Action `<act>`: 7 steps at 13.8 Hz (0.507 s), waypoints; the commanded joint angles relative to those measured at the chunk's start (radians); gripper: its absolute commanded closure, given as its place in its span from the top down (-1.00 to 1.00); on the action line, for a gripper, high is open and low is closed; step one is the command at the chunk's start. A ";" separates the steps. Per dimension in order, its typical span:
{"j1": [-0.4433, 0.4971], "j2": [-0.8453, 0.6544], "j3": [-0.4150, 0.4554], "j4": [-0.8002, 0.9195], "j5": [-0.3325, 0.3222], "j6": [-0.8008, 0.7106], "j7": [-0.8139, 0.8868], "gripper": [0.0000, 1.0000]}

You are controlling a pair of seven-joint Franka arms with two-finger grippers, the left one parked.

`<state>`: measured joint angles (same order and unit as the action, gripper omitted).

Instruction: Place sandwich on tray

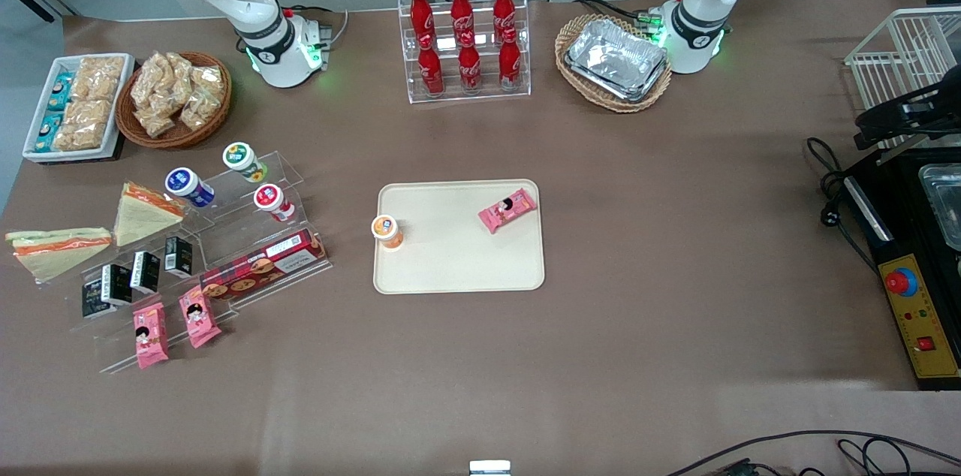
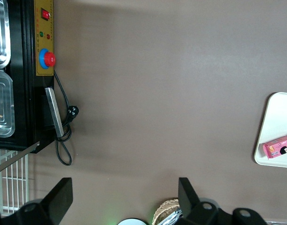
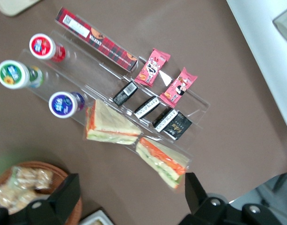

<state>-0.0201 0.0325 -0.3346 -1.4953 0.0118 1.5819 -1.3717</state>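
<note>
Brown-covered table (image 1: pixel 638 273), pale grey floor at its edges, even overhead light, black cables (image 1: pixel 826 176) trailing.

Gripper (image 3: pixel 129 197): I see its fingers spread wide, hanging above the sandwich end of the acrylic rack (image 1: pixel 248 236), nothing between them.
Sandwich (image 1: pixel 56 249): I have it lying flat at the working arm's end of the counter (image 1: pixel 676 251); a second wedge (image 1: pixel 143 213) sits just beside it, and black packs (image 1: pixel 135 273) crowd the edge nearer the front camera.
Route to tray (image 1: pixel 459 266): the rack's cups, biscuit box (image 1: pixel 263 266) and pink packs (image 1: pixel 173 326) stand in the way.
Tray: an orange cup (image 1: pixel 387 230) on one rim, a pink snack (image 1: pixel 508 209) near a corner; I see bare room in the middle and the half nearer the front camera.
</note>
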 commanded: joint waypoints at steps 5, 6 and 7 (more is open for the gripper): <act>-0.033 0.052 -0.029 0.009 -0.001 0.076 -0.444 1.00; -0.046 0.059 -0.027 0.009 0.007 0.088 -0.481 1.00; -0.056 0.069 -0.027 0.009 0.008 0.092 -0.521 1.00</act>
<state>-0.0383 0.0709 -0.3614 -1.4956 0.0118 1.6481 -1.7715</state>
